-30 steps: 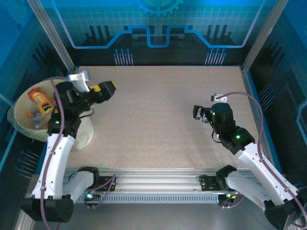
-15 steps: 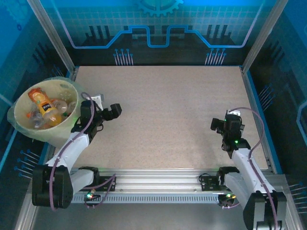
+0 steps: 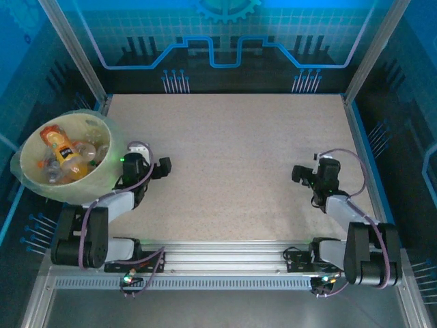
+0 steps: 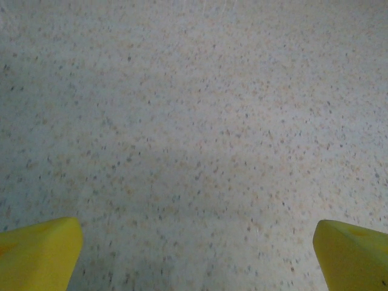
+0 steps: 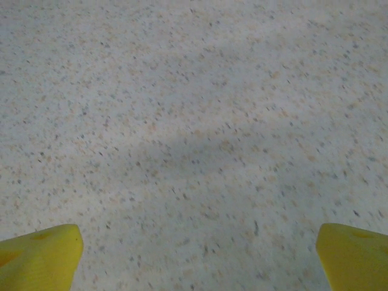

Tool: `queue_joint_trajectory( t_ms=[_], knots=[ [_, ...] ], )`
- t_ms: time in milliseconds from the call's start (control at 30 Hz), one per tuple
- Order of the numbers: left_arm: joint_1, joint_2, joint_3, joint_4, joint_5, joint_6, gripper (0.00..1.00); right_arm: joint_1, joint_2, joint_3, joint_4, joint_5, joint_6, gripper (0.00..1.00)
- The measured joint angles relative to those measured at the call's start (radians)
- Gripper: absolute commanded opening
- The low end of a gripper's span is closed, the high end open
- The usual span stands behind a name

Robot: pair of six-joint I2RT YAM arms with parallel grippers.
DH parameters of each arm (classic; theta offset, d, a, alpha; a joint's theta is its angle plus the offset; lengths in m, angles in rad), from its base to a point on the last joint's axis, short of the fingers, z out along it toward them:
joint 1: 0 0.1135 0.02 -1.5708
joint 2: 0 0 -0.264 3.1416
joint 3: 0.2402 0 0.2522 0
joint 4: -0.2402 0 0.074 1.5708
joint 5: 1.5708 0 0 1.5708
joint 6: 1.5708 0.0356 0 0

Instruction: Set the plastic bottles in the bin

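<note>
Every one of the plastic bottles [image 3: 67, 154] that I can see lies inside the bin [image 3: 74, 195], piled at the left edge of the tabletop [image 3: 232, 150], an orange-labelled one on top of a heap of clear ones. So I judge the job to be done or nearly so. The left pincer [image 3: 163, 166] sits low just beside the bin with its jaws spread wide and nothing between them. On its wrist camera the yellow fingertips [image 4: 36, 257] stand at the two bottom corners, with bare speckled surface in between. The right pincer [image 3: 298, 173] is well apart on the far right side, equally wide open and empty, and its own yellow fingertips [image 5: 354, 254] frame the same beige, flecked, matte board. I expect these bottles to be very light, thin-walled and springy. A hard squeeze would buckle them or pop them out sideways, and the smooth round bodies look slippery and prone to rolling. If one needed moving, I would take it across the middle of the body at the label, where there is some friction, or just under the cap, where the neck is stiffer. The bin is a broad, round, pale cream bucket, rigid-looking and far wider than any bottle. A thin clear liner [image 3: 15, 166] is draped over its rim and looks flimsy enough to snag a fingertip.
</note>
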Motion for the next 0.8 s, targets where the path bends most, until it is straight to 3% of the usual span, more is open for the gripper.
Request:
queue_joint_trajectory(
  t_ms=[167, 300, 567, 800],
  knots=[
    [0.001, 0.072, 0.023, 0.087, 0.001, 0.042, 0.99, 0.029, 0.100, 0.074, 0.082, -0.026, -0.034, 1.00],
    [0.006, 0.176, -0.014, 0.314, -0.003, 0.060, 0.99, 0.046, 0.132, 0.086, 0.148, -0.030, -0.065, 1.00],
    [-0.003, 0.203, -0.051, 0.397, -0.131, 0.057, 0.99, 0.048, 0.153, 0.071, 0.300, -0.066, -0.124, 1.00],
    [-0.010, 0.203, -0.051, 0.426, -0.165, 0.057, 0.99, 0.066, 0.225, -0.001, 0.499, -0.131, -0.177, 1.00]
  ],
)
